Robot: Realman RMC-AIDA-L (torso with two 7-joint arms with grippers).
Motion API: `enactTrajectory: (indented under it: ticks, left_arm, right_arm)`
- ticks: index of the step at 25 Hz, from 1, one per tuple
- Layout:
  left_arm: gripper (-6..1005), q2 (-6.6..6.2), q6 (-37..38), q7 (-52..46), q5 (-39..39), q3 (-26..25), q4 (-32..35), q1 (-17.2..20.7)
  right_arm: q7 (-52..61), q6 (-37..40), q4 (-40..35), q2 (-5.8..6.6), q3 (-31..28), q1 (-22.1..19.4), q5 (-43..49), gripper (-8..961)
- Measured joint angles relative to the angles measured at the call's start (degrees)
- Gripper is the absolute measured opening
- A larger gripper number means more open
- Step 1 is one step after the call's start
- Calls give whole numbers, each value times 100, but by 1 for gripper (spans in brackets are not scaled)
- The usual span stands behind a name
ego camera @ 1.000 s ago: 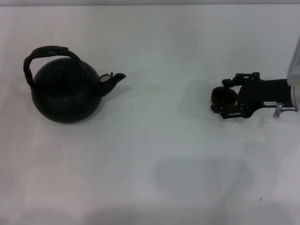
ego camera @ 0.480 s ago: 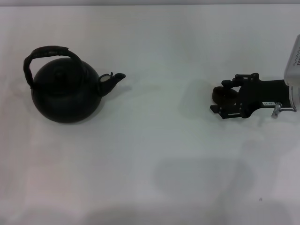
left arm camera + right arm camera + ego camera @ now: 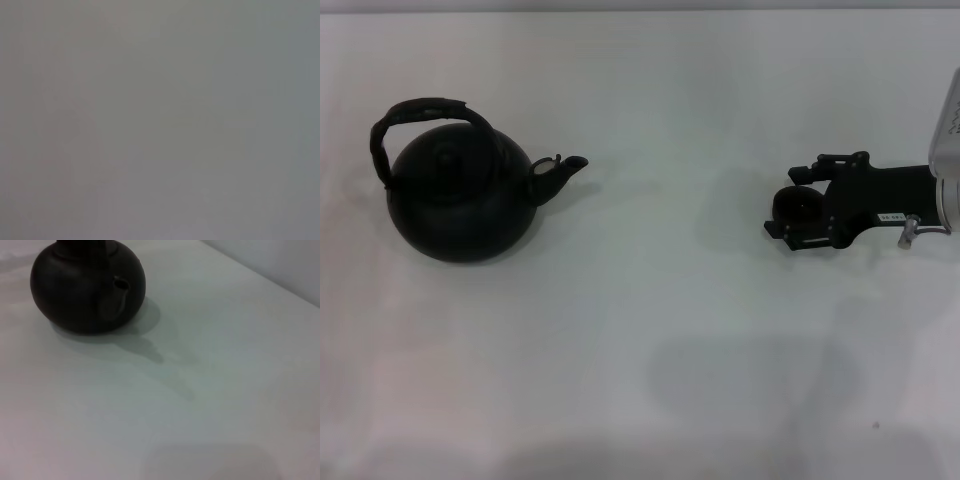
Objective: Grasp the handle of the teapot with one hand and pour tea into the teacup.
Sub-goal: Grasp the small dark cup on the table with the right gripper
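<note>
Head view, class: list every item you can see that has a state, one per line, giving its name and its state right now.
teapot: upright on the table, lid on, spout toward the teacup, ungrasped.
handle: arched over the lid, free.
teacup: upright, between the right gripper's fingers.
right gripper: low at the table's right side, shut on the teacup.
left gripper: not in view.

blank grey surface, no detail
</note>
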State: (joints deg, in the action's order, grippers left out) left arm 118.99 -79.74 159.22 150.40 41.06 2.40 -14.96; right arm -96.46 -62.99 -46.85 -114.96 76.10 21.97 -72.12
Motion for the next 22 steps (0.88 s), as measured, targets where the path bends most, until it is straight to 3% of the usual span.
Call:
enactTrajectory:
  ticks: [22]
  left_arm:
    - [831,8,-22,-5,5,5,-3,-8]
  right_arm:
    - [4,42,66,15,-16,-87,-9,781]
